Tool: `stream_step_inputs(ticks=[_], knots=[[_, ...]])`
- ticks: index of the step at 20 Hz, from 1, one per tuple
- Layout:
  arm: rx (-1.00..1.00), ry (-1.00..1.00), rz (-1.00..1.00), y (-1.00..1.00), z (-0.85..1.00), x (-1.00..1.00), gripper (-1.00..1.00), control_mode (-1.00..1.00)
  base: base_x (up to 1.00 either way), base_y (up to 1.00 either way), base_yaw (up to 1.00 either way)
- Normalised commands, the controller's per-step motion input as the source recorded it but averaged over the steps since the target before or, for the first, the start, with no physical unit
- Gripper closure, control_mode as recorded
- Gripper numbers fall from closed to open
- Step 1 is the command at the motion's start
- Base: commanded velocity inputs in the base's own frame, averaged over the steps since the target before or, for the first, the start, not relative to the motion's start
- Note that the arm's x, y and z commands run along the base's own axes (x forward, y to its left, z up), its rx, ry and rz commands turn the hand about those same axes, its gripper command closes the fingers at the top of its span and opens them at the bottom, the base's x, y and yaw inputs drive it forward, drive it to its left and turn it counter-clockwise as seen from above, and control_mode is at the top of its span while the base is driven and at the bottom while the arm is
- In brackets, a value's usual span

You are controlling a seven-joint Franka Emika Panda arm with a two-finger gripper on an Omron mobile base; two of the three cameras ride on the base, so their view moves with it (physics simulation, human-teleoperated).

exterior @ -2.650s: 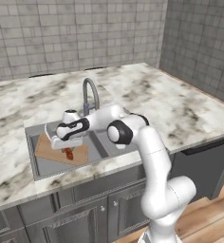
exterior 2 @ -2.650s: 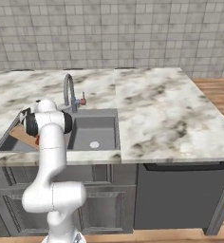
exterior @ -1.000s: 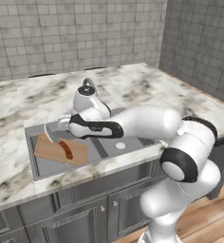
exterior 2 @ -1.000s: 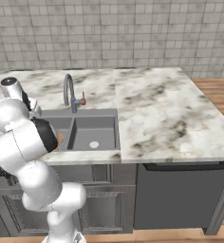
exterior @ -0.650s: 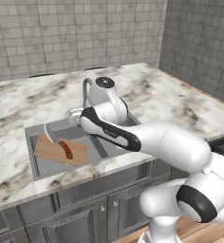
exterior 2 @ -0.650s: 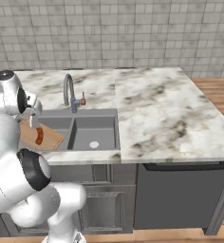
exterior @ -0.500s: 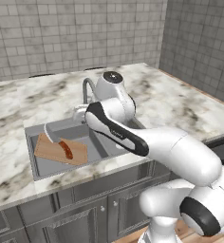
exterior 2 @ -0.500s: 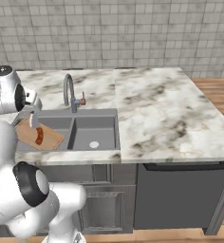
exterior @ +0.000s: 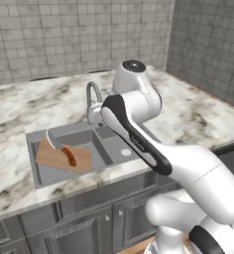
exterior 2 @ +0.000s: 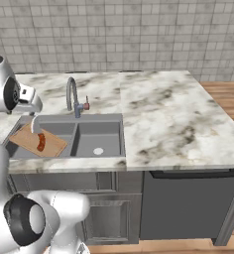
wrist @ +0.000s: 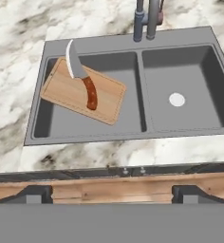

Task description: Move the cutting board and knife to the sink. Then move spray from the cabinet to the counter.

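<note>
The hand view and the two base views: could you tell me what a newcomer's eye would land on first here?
First, the cutting board lying tilted in the left basin of the sink, with the knife on it, its blade reaching past the board's far edge. Next, the robot's big white arm looming in the foreground of both base views, raised above the basin. The veined counter surrounds the sink, and the curved faucet rises behind the divider.
</note>
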Motion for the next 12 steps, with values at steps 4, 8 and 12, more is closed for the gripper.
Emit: stream_step_inputs(ticks=[4, 8, 12], knots=[[-0.03, 0.04, 0.0, -0.01, 0.14, -0.04, -1.0, -1.0, 0.0, 0.0, 0.0], [0.0, 0.0, 0.0, 0.0, 0.0, -0.08, -1.0, 1.0, -0.65, 0.0, -0.03], [0.0, 0.0, 0.0, 0.0, 0.0, 0.0, -1.0, 1.0, -1.0, -0.1, -0.06]])
